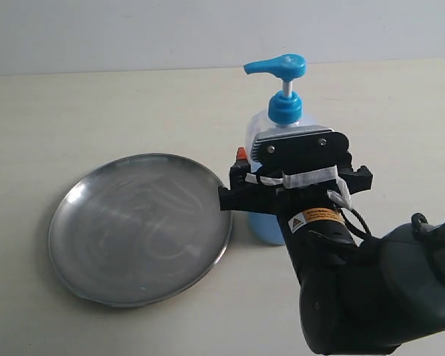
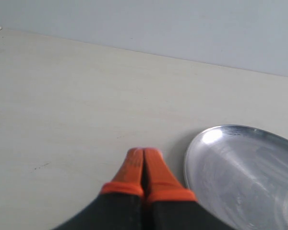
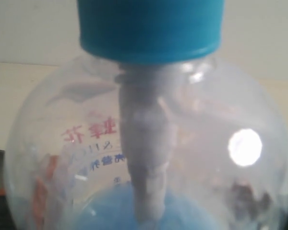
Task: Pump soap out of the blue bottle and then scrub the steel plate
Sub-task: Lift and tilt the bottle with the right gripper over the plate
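Blue soap (image 1: 265, 226) fills the lower part of the bottle (image 1: 285, 109). The bottle stands upright on the table (image 1: 96, 111) between the fingers of the right claw (image 1: 285, 157). The claw brackets the clear body below the collar. One orange fingertip shows on the plate side; the other is hidden. Whether the fingers press the wall or only stand beside it cannot be told. The pump head rises above the claw, with its spout towards the plate side.

The steel plate (image 1: 133, 222) lies flat to the left of this claw, its rim close to the bottle's foot. Contact there cannot be told. No soap shows on the plate.

The left claw (image 2: 143, 160) is closed and empty, held well above the table.

Risks, as judged:
- If the hold is loose, a push on the pump may tilt or slide the tall bottle.
- The spout tip seems to reach only about as far as the rim, so soap may land on the table.
- A hard squeeze may buckle the thin wall.

Room: the table is open beyond the claw and on its right, and the space above the pump is free. It is tight only towards the plate's rim.
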Controlling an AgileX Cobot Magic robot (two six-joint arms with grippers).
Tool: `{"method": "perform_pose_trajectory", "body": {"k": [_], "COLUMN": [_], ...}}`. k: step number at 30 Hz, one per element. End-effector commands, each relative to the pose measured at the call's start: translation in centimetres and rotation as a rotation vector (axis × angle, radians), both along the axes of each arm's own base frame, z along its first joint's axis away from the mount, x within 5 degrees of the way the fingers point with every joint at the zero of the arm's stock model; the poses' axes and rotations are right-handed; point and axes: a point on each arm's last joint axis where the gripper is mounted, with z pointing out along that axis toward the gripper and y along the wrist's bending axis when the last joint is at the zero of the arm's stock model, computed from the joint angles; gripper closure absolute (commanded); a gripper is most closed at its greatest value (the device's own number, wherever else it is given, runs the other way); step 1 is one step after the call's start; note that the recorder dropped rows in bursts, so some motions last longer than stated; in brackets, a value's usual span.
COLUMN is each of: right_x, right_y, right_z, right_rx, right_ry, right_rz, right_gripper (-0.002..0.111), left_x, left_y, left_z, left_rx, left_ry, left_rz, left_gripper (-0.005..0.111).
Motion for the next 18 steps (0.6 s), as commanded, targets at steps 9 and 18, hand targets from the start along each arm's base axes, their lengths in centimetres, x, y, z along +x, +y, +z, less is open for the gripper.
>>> {"method": "perform_pose_trajectory", "body": {"k": [9, 18], "right_x": [-0.05, -0.16], "right_y": [0.66, 1.2], "right_z": [0.18, 0.17], "right_rx": [-0.099, -0.112], "right_ry": [-0.025, -0.029], "right_rz": [0.087, 0.152], "right_gripper": [0.108, 0.108], "left_x": [0.01, 0.01], "left_y": [0.01, 0.01], "left_z": [-0.01, -0.01], "left_rx": [0.001, 0.001], "left_ry": [-0.011, -0.011], "left_rz": [0.002, 0.002], "left_gripper": [0.107, 0.107]}}
